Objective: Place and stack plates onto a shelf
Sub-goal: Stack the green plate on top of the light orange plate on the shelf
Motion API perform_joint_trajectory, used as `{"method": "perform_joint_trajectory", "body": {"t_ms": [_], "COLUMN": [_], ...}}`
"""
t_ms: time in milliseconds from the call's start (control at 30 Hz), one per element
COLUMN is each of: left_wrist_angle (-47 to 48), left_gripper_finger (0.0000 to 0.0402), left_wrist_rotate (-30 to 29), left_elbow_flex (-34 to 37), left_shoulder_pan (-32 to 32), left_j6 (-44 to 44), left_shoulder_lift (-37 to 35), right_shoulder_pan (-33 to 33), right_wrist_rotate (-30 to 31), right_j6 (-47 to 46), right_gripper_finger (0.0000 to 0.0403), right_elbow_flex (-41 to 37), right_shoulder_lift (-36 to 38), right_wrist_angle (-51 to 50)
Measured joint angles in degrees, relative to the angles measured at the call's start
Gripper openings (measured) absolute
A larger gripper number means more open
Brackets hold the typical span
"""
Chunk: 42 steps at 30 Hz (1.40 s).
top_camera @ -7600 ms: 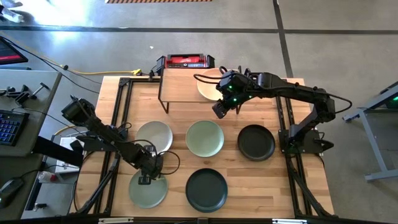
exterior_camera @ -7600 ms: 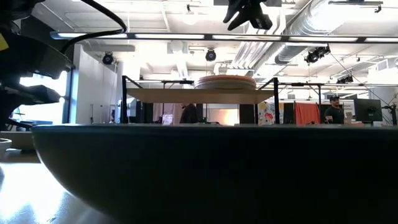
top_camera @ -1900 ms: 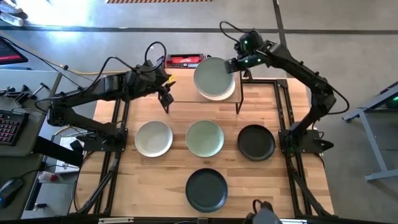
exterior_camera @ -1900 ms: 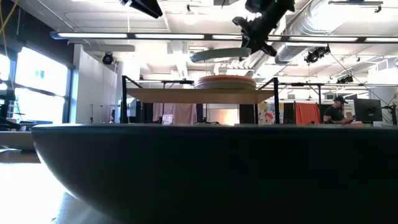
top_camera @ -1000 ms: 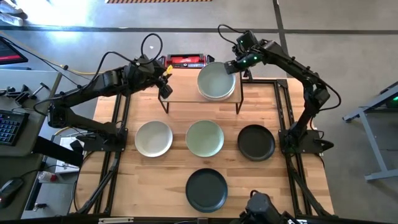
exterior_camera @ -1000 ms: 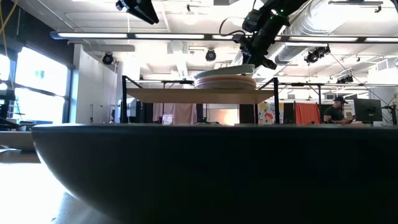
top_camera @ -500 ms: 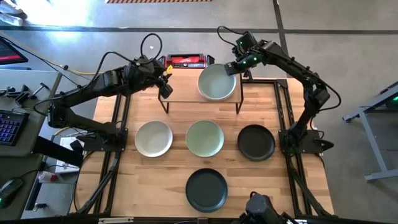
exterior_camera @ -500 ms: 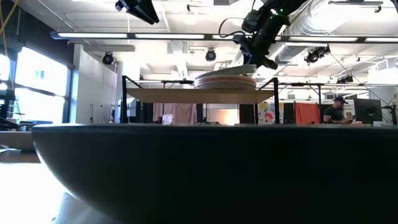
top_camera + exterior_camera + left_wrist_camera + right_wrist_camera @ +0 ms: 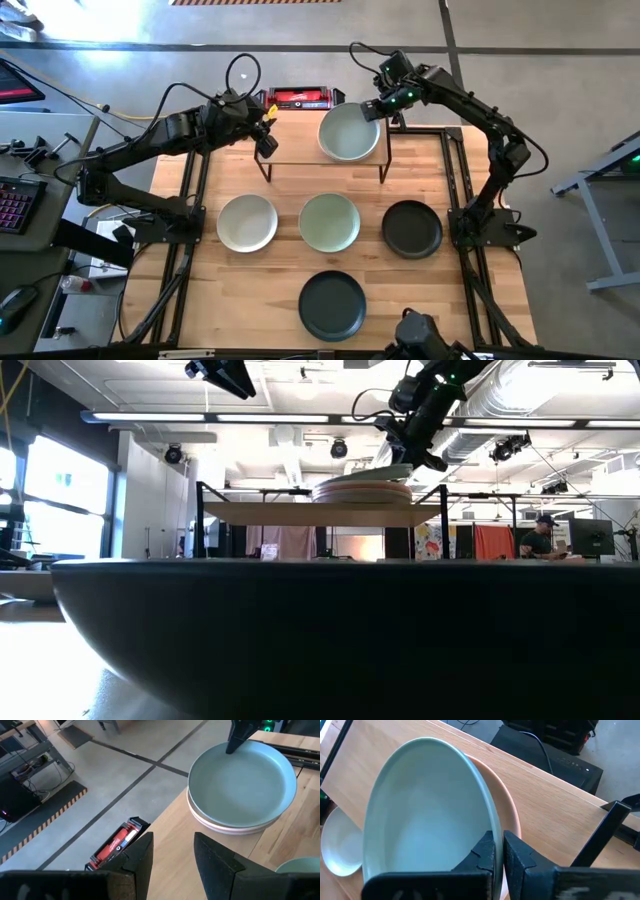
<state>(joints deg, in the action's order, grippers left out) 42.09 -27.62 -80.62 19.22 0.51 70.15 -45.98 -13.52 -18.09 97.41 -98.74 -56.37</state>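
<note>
A black plate [image 9: 332, 305] is seen at the near edge of the counter [image 9: 280, 290], and its rim fills the lower part of the low view [image 9: 330, 630]. Behind it a row of three plates is laid on the counter: a white plate [image 9: 247, 222] on the left, a green plate [image 9: 329, 221] in the middle, a second black plate [image 9: 411, 228] on the right, all apart from each other. Farther back the shelf [image 9: 300, 150] is stood on thin black legs, its board seen edge-on in the low view [image 9: 310, 513]. On the right half of the shelf a stack of plates is found: a pale green plate [image 9: 349, 132] is on top, tilted, with its far rim pinched by the right gripper [image 9: 378, 107], whose fingers [image 9: 490, 851] are clamped on the rim; in the right wrist view this plate [image 9: 425, 815] is seen over a peach plate [image 9: 507, 815]. In the left wrist view the top plate [image 9: 242, 782] is seen resting over a pinkish plate [image 9: 225, 826] beneath. The left gripper [image 9: 264, 140] is held above the shelf's left end, well apart from the stack, with fingers [image 9: 142, 857] spread and nothing between them. A red and black box [image 9: 298, 97] is seen beyond the counter's far edge.
</note>
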Motion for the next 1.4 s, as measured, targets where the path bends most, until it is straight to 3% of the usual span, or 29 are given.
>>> {"method": "perform_joint_trajectory", "body": {"t_ms": [333,633,900,1033,1400], "left_wrist_angle": [-0.02,0.00,0.00,0.00,0.00], "left_gripper_finger": [0.0131,0.0131,0.0131,0.0131,0.0131], "left_wrist_rotate": [-0.02,-0.03,-0.03,-0.03,-0.04], "left_elbow_flex": [0.00,0.00,0.00,0.00,0.00], "left_shoulder_pan": [0.00,0.00,0.00,0.00,0.00], "left_j6": [0.04,-0.43,-0.46,-0.48,-3.02], "left_shoulder_lift": [0.00,0.00,0.00,0.00,0.00], "right_shoulder_pan": [0.37,-0.84,-2.45,0.26,12.96], "right_wrist_rotate": [0.09,0.29,-5.19,-12.03,-10.15], "right_j6": [-1.41,-0.88,-0.91,0.56,-1.53], "right_gripper_finger": [0.0090,0.0097,0.0097,0.0097,0.0097], "right_elbow_flex": [0.00,0.00,0.00,0.00,0.00], "right_shoulder_lift": [0.00,0.00,1.36,1.57,1.33], "right_wrist_angle": [0.74,0.97,-0.23,-4.47,-4.06]}}
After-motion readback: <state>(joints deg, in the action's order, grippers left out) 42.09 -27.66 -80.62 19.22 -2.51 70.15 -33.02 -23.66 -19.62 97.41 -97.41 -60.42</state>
